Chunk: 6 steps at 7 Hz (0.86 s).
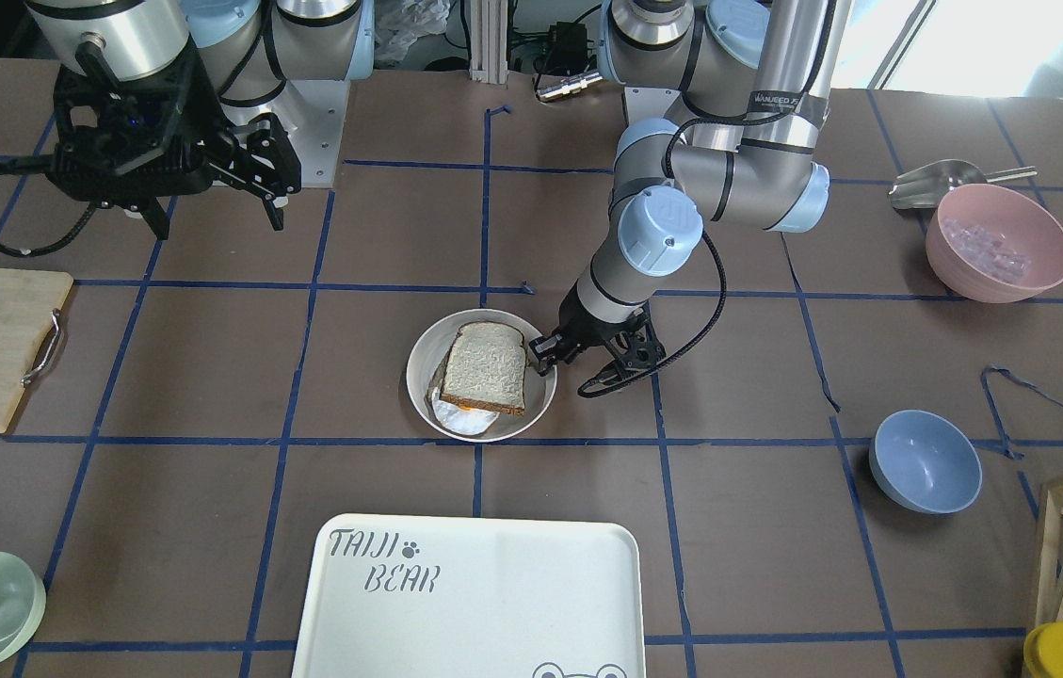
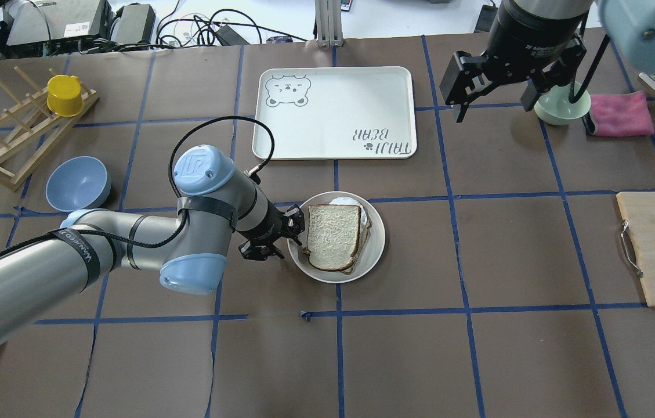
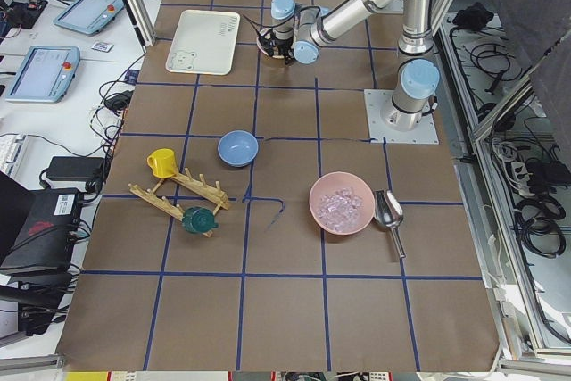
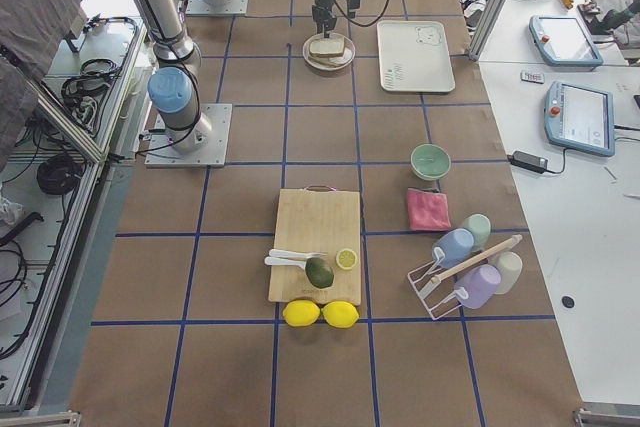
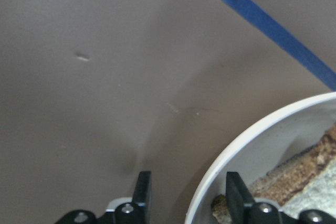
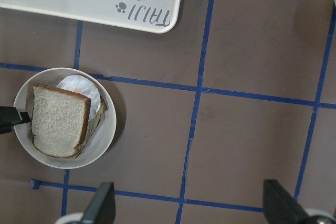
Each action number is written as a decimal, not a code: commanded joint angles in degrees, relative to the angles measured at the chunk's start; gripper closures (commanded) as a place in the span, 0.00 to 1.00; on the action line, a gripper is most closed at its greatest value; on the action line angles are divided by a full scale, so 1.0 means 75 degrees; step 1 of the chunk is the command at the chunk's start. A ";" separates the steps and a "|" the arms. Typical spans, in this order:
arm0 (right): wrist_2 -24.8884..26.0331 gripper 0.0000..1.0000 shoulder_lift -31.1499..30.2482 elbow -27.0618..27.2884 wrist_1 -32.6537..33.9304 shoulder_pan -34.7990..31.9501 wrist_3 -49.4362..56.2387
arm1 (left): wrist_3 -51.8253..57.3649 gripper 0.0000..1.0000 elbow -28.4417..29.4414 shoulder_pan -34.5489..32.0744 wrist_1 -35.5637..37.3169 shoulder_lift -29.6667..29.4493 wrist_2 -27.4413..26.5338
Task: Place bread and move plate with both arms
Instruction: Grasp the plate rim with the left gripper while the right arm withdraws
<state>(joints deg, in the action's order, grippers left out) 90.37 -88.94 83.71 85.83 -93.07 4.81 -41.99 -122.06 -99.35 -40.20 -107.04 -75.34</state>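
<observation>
Straddling the plate [image 5: 262,139] rim, the left fingers [image 5: 143,192] stand apart, not yet pinching. The right fingers [image 6: 102,205] hang wide, far away.

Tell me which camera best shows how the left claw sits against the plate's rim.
The left wrist view: the left claw straddles the rim of the plate, one finger outside, one inside, open. The overhead and front-facing views show the claw at the rim but not the gap. The side views are too small, and the right wrist view catches only a fingertip.

Bright, even light with soft, faint shadows.
</observation>
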 commanded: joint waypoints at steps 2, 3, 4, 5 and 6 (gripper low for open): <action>0.0068 0.00 -0.0094 0.0194 -0.0136 0.0011 0.0213 | 0.0219 1.00 0.0009 -0.0007 0.0016 -0.0001 0.0002; 0.0022 0.00 -0.0082 0.0287 -0.0066 -0.0036 0.0075 | 0.0254 1.00 0.0009 -0.0007 0.0028 -0.0001 0.0002; 0.0044 0.00 -0.0059 0.0300 0.0179 -0.0013 0.0074 | 0.0336 1.00 0.0021 0.0017 0.0237 0.0034 -0.0009; 0.0068 0.00 -0.0059 0.0358 0.0274 0.0011 0.0097 | 0.0418 1.00 0.0021 0.0063 0.0761 0.0173 0.0026; 0.0056 0.00 -0.0059 0.0370 0.0321 -0.0012 0.0062 | 0.0360 1.00 0.0056 0.0075 0.1149 0.0303 0.0072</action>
<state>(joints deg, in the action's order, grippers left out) 90.79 -89.42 86.24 87.53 -93.10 5.44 -39.22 -121.84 -98.98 -35.16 -105.87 -75.14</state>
